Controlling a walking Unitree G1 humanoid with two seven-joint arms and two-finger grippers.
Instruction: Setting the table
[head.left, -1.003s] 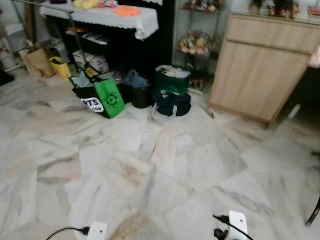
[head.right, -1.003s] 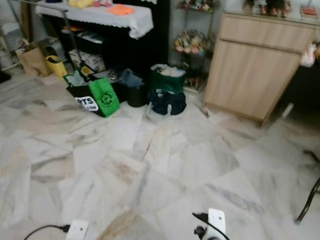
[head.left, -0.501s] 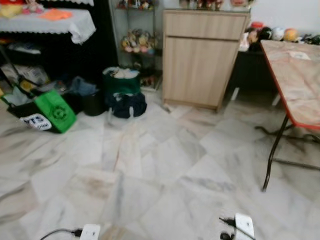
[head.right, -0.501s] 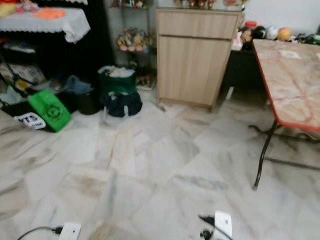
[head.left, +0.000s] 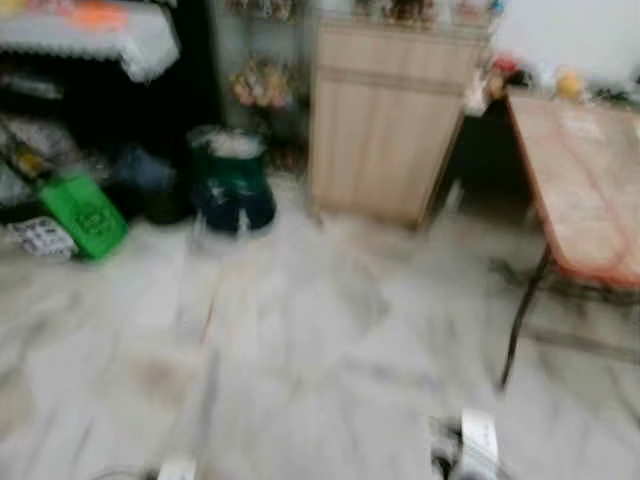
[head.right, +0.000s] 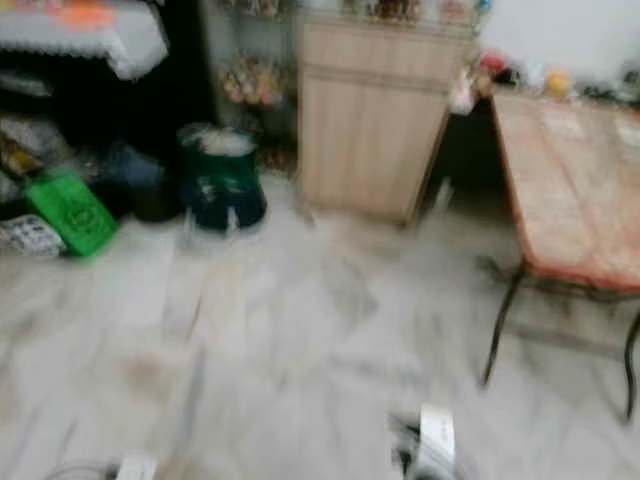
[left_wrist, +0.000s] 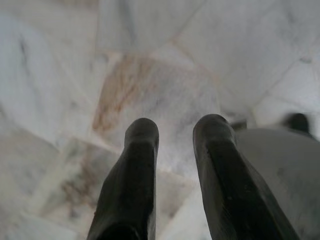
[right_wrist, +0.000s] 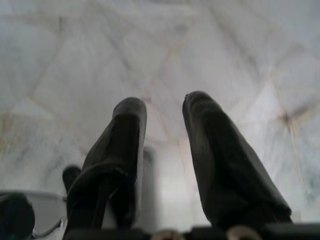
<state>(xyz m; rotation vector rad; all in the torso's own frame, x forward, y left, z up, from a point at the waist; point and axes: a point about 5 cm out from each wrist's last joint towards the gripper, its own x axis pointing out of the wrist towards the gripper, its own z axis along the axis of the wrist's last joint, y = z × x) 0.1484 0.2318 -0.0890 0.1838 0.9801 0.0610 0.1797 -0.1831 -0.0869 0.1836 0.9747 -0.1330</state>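
Blurred head views: red-edged surface (head.left: 585, 190) at 3 o'clock, wooden cabinet (head.left: 385, 120) at 12, dark green bag (head.left: 232, 180) at 11, bright green bag (head.left: 85, 215) at 10, all on marble floor (head.left: 300, 350). Left pincer (left_wrist: 175, 125) and right pincer (right_wrist: 162, 105) hang over the floor, fingers spread, gripping nothing.

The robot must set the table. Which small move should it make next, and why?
Probably keep turning right and step toward the table. It stands at the right edge, with marble floor between. Both grippers, left and right, hang open and empty over the floor.
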